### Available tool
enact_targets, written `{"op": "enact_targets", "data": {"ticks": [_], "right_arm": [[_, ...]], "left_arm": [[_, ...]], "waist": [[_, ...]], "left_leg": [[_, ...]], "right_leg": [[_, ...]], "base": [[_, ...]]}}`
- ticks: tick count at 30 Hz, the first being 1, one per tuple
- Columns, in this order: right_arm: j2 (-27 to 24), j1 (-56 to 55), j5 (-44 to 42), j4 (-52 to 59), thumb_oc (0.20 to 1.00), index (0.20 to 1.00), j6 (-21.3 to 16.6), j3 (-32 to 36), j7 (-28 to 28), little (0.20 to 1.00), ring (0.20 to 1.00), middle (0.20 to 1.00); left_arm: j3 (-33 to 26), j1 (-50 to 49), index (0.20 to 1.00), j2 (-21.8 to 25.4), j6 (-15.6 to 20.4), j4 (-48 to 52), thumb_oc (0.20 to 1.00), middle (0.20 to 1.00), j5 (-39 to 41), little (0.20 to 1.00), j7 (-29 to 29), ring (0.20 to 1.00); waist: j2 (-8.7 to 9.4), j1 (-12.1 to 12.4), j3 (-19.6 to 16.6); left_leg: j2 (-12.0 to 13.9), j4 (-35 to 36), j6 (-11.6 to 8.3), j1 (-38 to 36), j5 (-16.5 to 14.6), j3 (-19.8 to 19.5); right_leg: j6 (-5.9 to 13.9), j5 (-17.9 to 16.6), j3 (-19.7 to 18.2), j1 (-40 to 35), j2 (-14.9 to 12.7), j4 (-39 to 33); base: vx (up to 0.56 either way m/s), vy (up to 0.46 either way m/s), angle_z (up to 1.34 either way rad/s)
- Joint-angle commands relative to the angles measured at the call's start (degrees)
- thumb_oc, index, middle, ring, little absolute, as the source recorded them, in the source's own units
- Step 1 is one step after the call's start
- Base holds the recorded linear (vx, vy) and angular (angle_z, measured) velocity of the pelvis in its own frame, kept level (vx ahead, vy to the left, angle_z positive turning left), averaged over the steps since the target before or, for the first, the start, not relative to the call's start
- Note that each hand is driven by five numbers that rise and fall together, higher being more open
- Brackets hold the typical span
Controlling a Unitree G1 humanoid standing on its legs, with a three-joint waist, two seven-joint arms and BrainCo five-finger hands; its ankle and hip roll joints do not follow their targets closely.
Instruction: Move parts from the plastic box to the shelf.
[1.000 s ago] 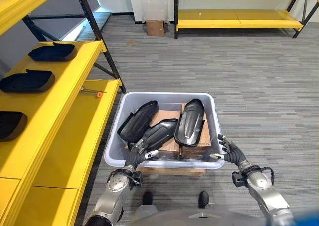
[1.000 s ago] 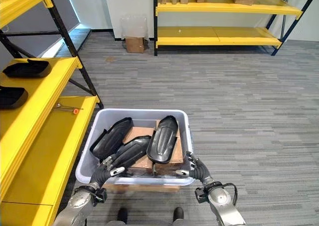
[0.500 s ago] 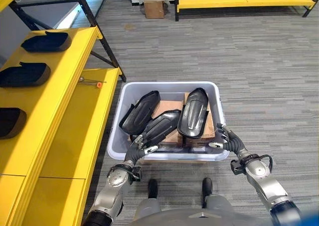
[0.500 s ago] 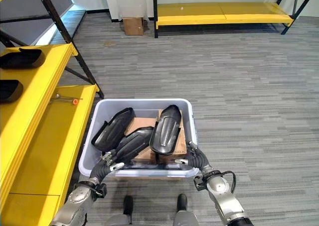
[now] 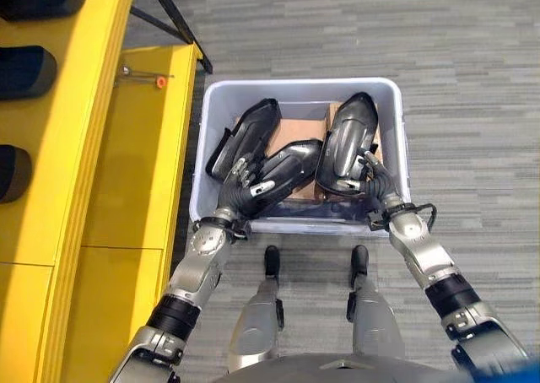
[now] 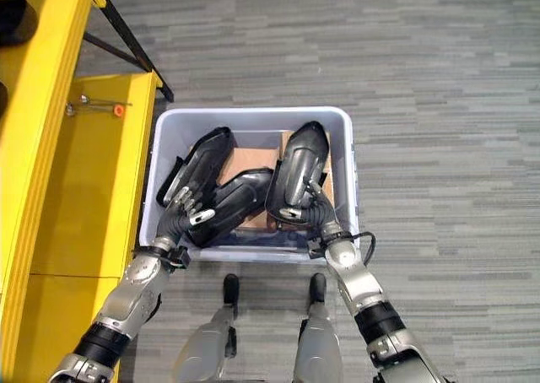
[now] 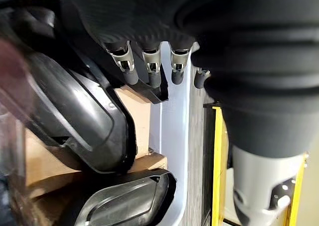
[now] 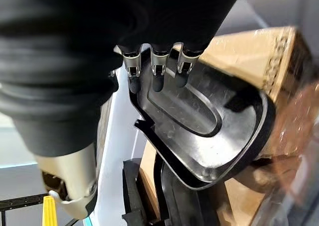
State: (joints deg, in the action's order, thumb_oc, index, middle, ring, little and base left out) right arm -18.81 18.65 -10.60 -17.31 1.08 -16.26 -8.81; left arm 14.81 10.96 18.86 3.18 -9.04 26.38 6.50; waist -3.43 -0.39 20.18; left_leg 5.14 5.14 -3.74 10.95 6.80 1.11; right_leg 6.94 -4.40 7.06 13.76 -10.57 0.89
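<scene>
The grey plastic box point(image 5: 304, 83) sits on a cardboard box in front of me with three black moulded parts lying on cardboard boxes point(image 5: 297, 133). My left hand point(image 5: 242, 183) is inside the box, its fingers spread and relaxed over the near end of the middle part point(image 5: 291, 165). The left part point(image 5: 246, 132) leans on the box's left wall. My right hand point(image 5: 376, 180) reaches in at the near right, fingers straight at the near rim of the right part point(image 5: 348, 140), whose hollow underside point(image 8: 209, 121) shows past the fingertips. The yellow shelf point(image 5: 143, 155) runs along my left.
Black parts point(image 5: 25, 62) lie on the shelf's upper tier. A small metal tool with an orange tip point(image 5: 148, 81) rests on the lower tier near a black upright. Grey carpet lies to the right of the box.
The camera has tilted down over the box. Both hands have moved forward over the near rim into the box and onto the middle and right parts.
</scene>
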Motion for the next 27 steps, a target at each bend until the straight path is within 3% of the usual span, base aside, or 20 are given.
{"op": "enact_targets", "data": {"ticks": [1,7,17,27], "right_arm": [[1.65,1.04,-2.39,3.09,1.0,1.0,-3.68,0.93,-2.49,1.0,1.0,1.0],[3.0,3.36,-3.7,6.62,1.0,1.0,-5.33,3.21,-6.21,1.0,1.0,1.0],[3.01,1.39,-3.42,13.87,1.0,1.0,-7.43,4.46,-7.03,1.0,1.0,1.0],[2.71,2.52,-1.2,12.64,1.0,1.0,-7.48,6.41,-9.96,1.0,1.0,1.0]], "left_arm": [[-0.58,-0.91,1.0,2.37,4.0,4.93,1.0,1.0,0.48,1.0,1.41,1.0],[-0.73,-0.43,1.0,1.99,4.41,7.69,1.0,1.0,2.08,1.0,2.74,1.0],[-1.15,-0.99,1.0,2.53,4.55,8.42,1.0,1.0,1.82,1.0,3.24,1.0],[-1.0,-0.87,1.0,2.64,5.09,8.52,1.0,1.0,2.32,1.0,3.78,1.0]], "waist": [[2.98,0.57,-1.25],[3.04,0.64,1.41],[3.68,0.24,2.56],[3.68,0.43,3.38]], "left_leg": [[-0.25,-2.1,0.86,-1.02,-2.88,-0.14],[-0.77,-2.33,0.83,-0.09,-2.75,0.06],[-0.56,-2.36,0.82,0.04,-2.77,0.18],[-0.37,-2.45,0.67,0.65,-2.59,0.17]], "right_leg": [[0.69,-4.11,-2.27,2.99,-4.22,3.14],[1.12,-4.54,-2.62,3.91,-4.98,3.19],[1.19,-4.48,-2.82,4.43,-4.85,3.51],[1.22,-4.36,-2.78,5.24,-4.73,3.8]], "base": [[0.0,0.0,0.0],[0.0,0.006,0.0],[0.0,0.0,0.0],[0.0,0.0,0.0]]}}
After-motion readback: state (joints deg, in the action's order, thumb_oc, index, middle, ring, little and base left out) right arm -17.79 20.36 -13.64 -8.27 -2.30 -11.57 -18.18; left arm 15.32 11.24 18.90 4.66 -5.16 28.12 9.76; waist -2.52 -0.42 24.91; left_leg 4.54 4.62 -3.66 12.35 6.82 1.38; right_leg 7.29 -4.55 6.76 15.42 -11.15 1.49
